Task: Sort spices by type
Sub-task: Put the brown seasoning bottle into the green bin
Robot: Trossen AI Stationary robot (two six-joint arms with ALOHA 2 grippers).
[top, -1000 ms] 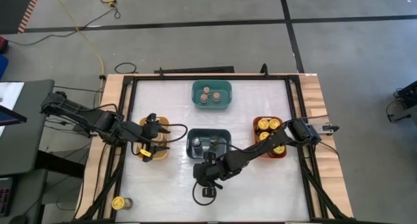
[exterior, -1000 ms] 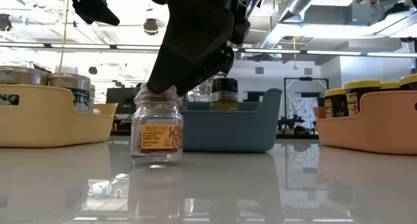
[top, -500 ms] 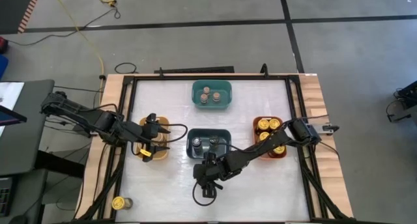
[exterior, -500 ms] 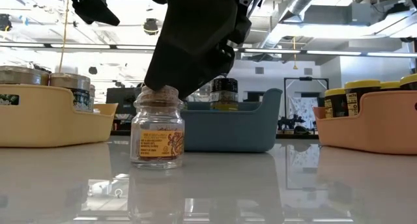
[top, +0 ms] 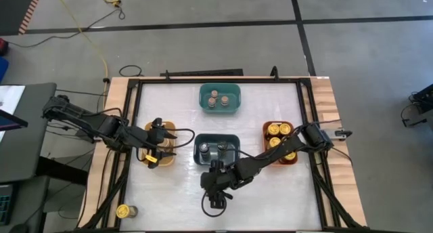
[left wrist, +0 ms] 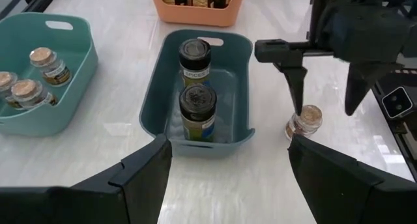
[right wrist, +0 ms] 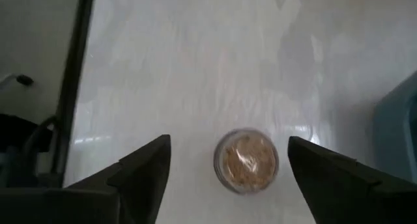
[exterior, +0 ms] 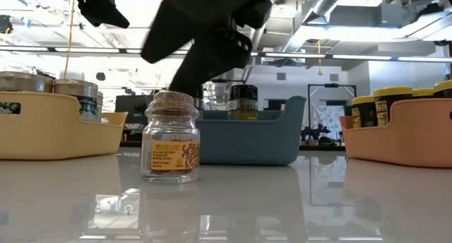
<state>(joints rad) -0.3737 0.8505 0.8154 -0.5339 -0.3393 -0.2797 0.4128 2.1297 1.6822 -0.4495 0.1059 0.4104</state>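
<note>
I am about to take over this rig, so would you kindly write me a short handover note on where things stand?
Right gripper: open, above the cork-topped jar, which stands free on the table in front of the dark-blue bin.
Left gripper: open, empty, over the yellow bin.
Done: three cork-topped jars in the teal bin, two dark-lidded jars in the dark-blue bin, yellow-lidded jars in the orange bin.
Left: the free cork-topped jar, and a yellow-lidded jar at the table's near left corner.

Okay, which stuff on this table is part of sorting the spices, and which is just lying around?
Part of the job:
cork-topped jar, standing under the open right gripper
dark-lidded jars in the dark-blue bin
cork-topped jars in the teal bin
yellow-lidded jar, table edge

Lying about:
yellow cable on the floor
</note>
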